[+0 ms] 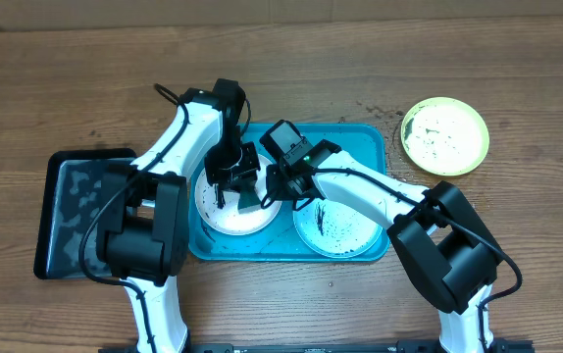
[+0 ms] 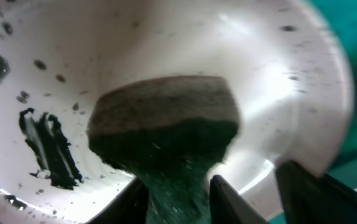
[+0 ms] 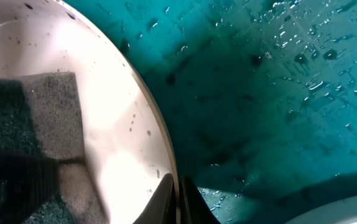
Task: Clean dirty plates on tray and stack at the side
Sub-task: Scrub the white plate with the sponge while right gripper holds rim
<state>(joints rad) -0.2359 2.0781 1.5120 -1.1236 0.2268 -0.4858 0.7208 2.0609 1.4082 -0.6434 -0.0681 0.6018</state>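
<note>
A turquoise tray holds two white plates. The left plate carries black smears. My left gripper is shut on a green and grey sponge and presses it on that plate. My right gripper is shut on the same plate's right rim, seen in the right wrist view with the sponge at left. The second white plate lies at the tray's right, speckled black. The yellow-green plate rests on the table outside the tray, back right.
A black tray lies on the table left of the turquoise tray. Black specks are scattered on the wood behind the tray. The tray floor is wet with droplets.
</note>
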